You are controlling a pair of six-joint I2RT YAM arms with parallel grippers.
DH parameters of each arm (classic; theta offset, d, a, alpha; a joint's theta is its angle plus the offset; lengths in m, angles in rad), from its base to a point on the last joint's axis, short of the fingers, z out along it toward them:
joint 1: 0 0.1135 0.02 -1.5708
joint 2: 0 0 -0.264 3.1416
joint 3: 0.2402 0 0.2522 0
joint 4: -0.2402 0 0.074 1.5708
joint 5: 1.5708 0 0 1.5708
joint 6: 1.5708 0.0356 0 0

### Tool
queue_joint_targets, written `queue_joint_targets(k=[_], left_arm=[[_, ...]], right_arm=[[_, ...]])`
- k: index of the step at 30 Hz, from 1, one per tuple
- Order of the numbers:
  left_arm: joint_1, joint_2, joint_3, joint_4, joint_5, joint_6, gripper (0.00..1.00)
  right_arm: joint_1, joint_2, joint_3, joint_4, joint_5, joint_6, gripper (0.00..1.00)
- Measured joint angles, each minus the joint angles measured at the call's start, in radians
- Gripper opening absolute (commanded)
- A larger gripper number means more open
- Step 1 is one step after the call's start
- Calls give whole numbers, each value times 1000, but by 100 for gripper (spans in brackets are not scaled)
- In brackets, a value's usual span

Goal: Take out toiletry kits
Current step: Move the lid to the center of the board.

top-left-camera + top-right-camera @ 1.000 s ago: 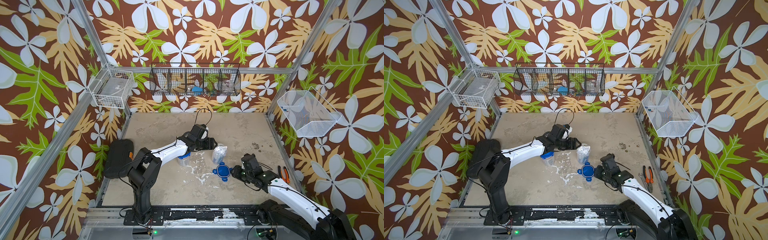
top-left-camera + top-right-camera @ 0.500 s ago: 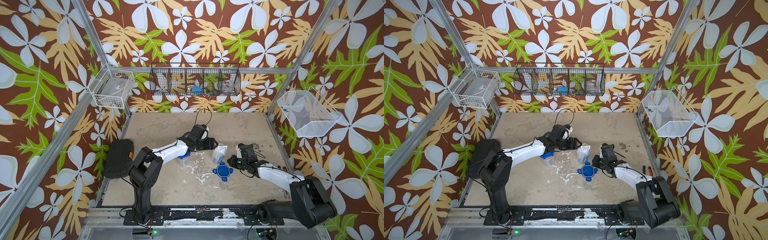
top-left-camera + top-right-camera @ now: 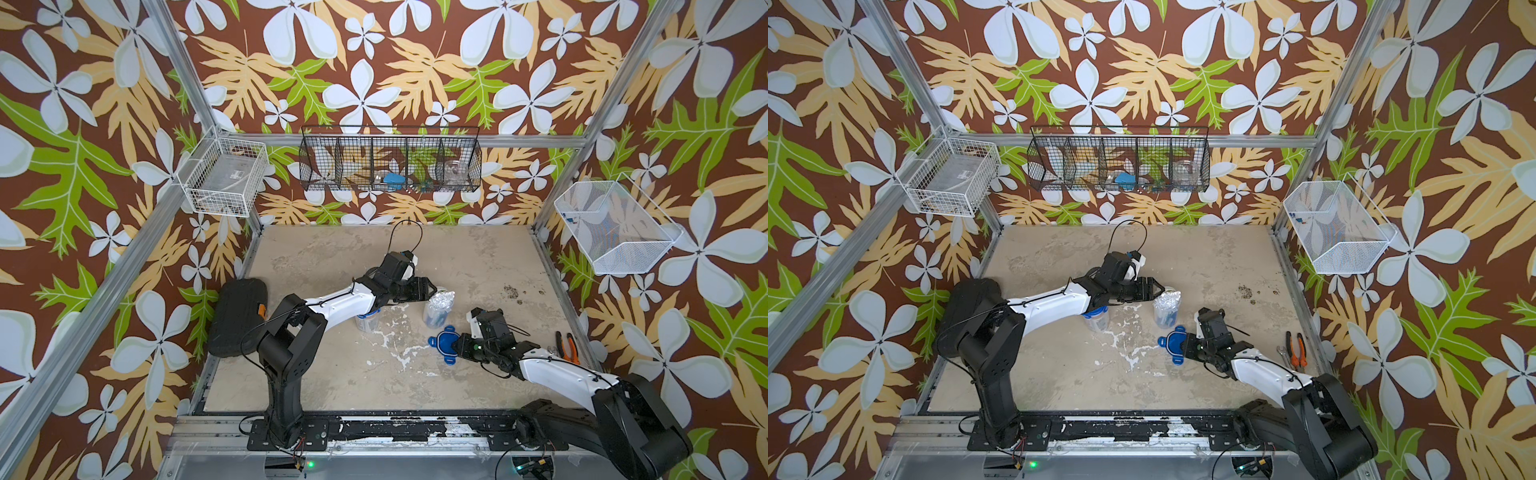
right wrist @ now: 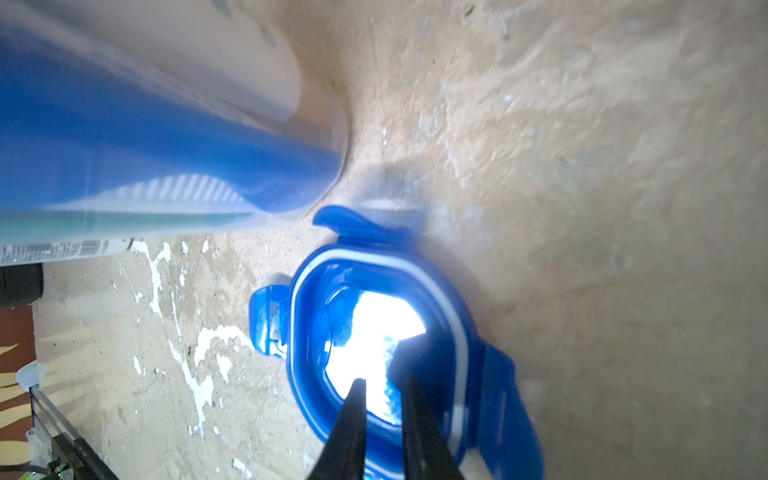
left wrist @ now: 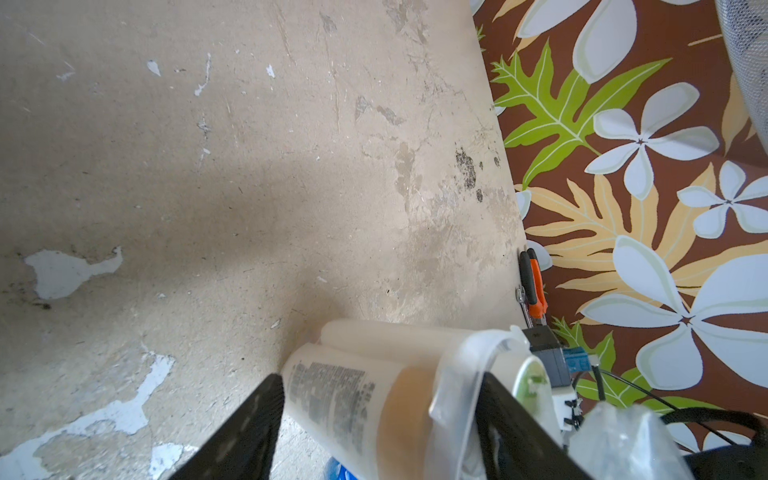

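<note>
The toiletry kit shows as two white tubes [image 5: 332, 395] bundled in clear film, one printed in grey, inside an open clear jar held between the fingers of the left end effector [image 3: 432, 286] mid-desk [image 3: 332, 374]. A blue tube [image 4: 166, 145] under crumpled clear wrap stands in the same jar [image 3: 436, 309] just beside it. There are two clear jars, the second jar [image 3: 368, 323] under the left arm, and one blue four-tabbed lid [image 3: 441, 341] lying loose, over which the right end effector [image 4: 382, 384] has its fingers slightly apart.
</note>
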Motion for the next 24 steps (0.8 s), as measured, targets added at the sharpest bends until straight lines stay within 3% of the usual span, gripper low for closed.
queue_joint_targets(k=[8,16,17,20,24], left_arm=[[0,0,-8,17,1,-2,74],[1,8,-11,39,9,-5,74],[1,10,-11,44,11,-6,74],[2,10,-11,44,15,-10,74],[13,11,-9,40,23,-26,74]], right_arm=[[90,-23,-14,-45,-24,18,20],[102,-194,-66,-213,-43,44,22],[102,-211,-51,-260,-44,39,25],[105,-294,43,-389,-25,-10,52],[106,-443,143,-297,51,-87,69]])
